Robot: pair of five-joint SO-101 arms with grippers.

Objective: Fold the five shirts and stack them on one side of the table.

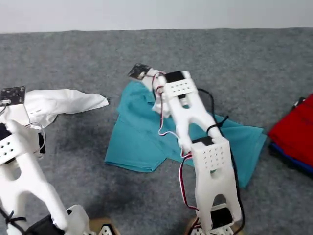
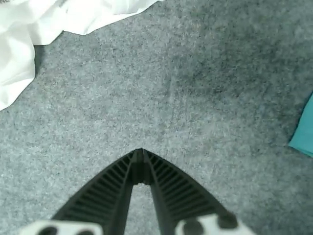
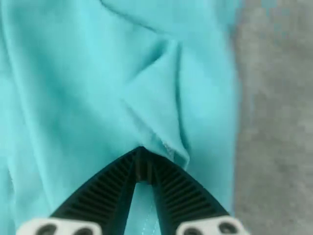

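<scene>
1. The right hand (image 3: 141, 152) was closed, pinching a raised fold of the teal shirt (image 3: 88, 78), which lay rumpled and spread near the middle of the grey worktop (image 1: 73, 54).
2. The left hand (image 2: 142, 155) was closed on nothing, above bare worktop near the crumpled white shirt (image 1: 58, 105).
3. At the worktop's right edge in the high view, a folded red shirt (image 1: 296, 129) lay on a blue shirt (image 1: 293, 160).

The right arm (image 1: 190, 115) covers the middle of the teal shirt (image 1: 134, 139); the view's edge cuts off the red stack (image 1: 293, 128).
</scene>
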